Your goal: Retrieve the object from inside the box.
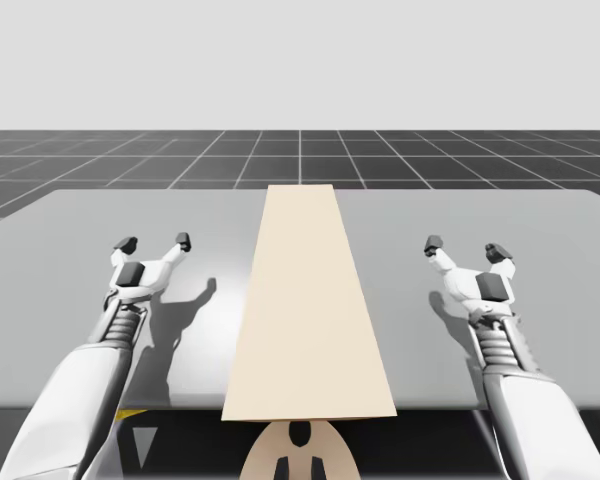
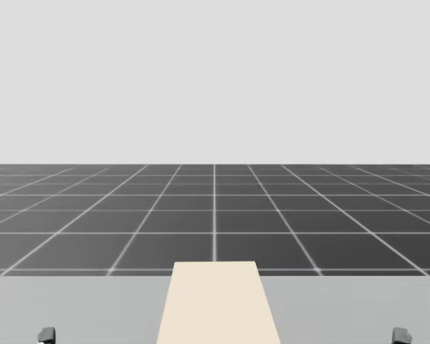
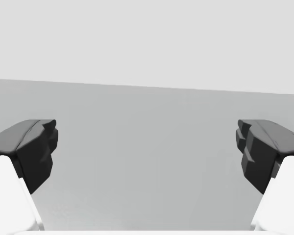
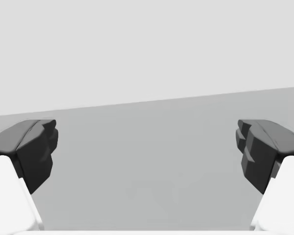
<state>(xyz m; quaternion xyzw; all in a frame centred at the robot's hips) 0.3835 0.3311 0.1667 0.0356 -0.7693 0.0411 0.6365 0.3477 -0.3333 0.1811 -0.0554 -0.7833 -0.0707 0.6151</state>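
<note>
At the left of the grey table (image 1: 70, 230), my left arm comes in from the near edge in the high view. The left gripper (image 1: 155, 243) hangs over bare tabletop, its two dark-tipped fingers spread wide with nothing between them. The left wrist view agrees: the fingers (image 3: 34, 147) stand far apart, with plain grey table ahead of them. In the head view a single dark fingertip (image 2: 47, 334) of that gripper shows, cut off at the frame's edge.

In the middle lies the long beige box (image 1: 310, 300), running lengthwise away from my torso between the two arms and well apart from both grippers. It presents one flat, unmarked beige face. Its side walls cannot be made out, and in the high view its near end overlaps the table's near edge. The head view crops it to its far end. The object is hidden: if it sits in the box, that beige face covers it.

At the right, the right gripper (image 1: 465, 248) hangs over bare tabletop, jaws likewise spread and empty. In the right wrist view its fingers (image 4: 264, 147) frame grey table with a slanting far edge. One fingertip (image 2: 399, 335) shows in the head view, cropped. Beyond the table stretches a dark gridded floor (image 1: 300, 155).
</note>
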